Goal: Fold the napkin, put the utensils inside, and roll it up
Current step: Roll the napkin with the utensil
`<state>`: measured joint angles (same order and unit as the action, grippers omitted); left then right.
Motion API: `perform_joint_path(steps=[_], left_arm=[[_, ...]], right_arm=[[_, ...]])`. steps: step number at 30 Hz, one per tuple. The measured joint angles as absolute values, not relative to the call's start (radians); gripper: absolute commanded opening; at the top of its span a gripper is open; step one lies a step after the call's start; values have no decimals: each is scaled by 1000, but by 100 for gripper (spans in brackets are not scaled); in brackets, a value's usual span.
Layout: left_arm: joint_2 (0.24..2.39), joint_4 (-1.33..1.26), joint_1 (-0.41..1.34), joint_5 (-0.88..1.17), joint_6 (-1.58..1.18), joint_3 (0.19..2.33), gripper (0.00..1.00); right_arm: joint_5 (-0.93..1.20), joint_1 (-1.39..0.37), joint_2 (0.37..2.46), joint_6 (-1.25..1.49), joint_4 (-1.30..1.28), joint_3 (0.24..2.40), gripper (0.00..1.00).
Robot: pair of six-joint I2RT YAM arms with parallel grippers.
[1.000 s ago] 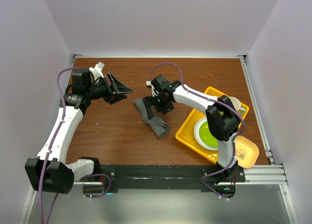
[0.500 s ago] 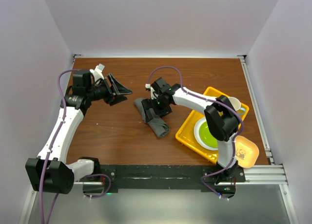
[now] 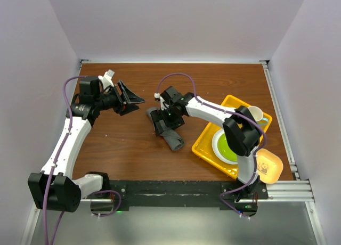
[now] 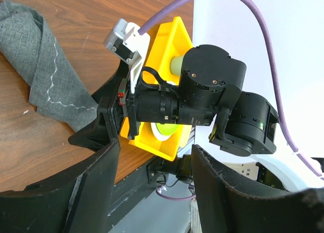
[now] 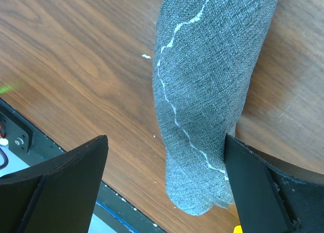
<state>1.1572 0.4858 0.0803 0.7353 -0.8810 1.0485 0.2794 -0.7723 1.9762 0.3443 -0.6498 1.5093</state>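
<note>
The napkin (image 3: 172,137) lies as a dark grey rolled bundle mid-table, with a pale stitched line along it (image 5: 207,91). My right gripper (image 3: 164,117) hangs open over the roll's far end. In the right wrist view the roll lies between the wide-apart jaws (image 5: 164,142), close against the right finger (image 5: 253,177). My left gripper (image 3: 133,98) is open and empty, raised at the far left and pointing toward the roll. The left wrist view shows the napkin (image 4: 45,81) beyond its open gripper (image 4: 154,147). The utensils are hidden.
A yellow tray (image 3: 205,144) stands right of the napkin and holds a green plate (image 3: 226,147) and a pale mug (image 3: 256,113). A small yellow bowl (image 3: 269,168) sits at the near right corner. Walls close in the table on three sides.
My right gripper has shifted left and slightly nearer, along the far end of the napkin roll, still open. The left arm has not moved.
</note>
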Motion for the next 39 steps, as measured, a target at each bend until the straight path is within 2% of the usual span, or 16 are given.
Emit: perform_joint_path(steps=[11,21,26,30,39], left_arm=[[1158,485,80,737,-881,1048,64],[1158,523,79,710,-869,1081,65],[1159,534,79,695,-858,1142,66],[1164,542,79,673,-836,1226,69],[1205,517,79,616,-806,1490,72]], right_arm=[[155,-773,1973,302,-777,1644,98],[139,-824,1960,301,-769,1699,98],[25,-831,1942,267,-833,1796,98],[-78,-829,1860,229,-897,1907,98],[-307,-828,1527,233,-989,2036,98]])
